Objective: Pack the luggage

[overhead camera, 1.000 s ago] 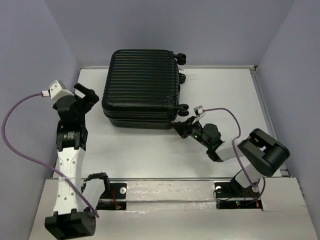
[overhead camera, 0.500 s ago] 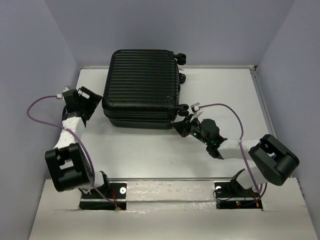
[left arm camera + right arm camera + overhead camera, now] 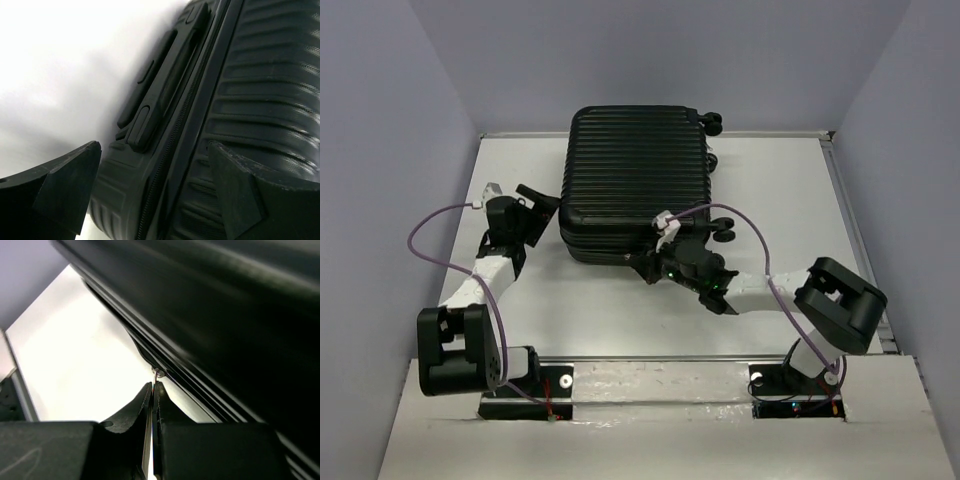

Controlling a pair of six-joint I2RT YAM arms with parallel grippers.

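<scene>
The luggage (image 3: 635, 170), a black ribbed hard-shell suitcase, lies flat and closed at the back middle of the white table. My left gripper (image 3: 542, 208) is open at its left side. In the left wrist view the two fingers straddle the near corner of the luggage (image 3: 260, 100), beside its side handle (image 3: 160, 85) and zipper seam (image 3: 165, 165). My right gripper (image 3: 645, 268) is at the front edge, shut on the small metal zipper pull (image 3: 158, 373) that hangs from the seam of the luggage (image 3: 225, 315).
Small black wheels (image 3: 712, 122) stick out on the suitcase's right side. A raised rim (image 3: 840, 190) borders the white table, with purple walls beyond. Purple cables (image 3: 430, 225) loop off both wrists.
The luggage has slid to the right. My right gripper has travelled left along the front edge with the zipper pull. My left arm has swung in against the suitcase's left side.
</scene>
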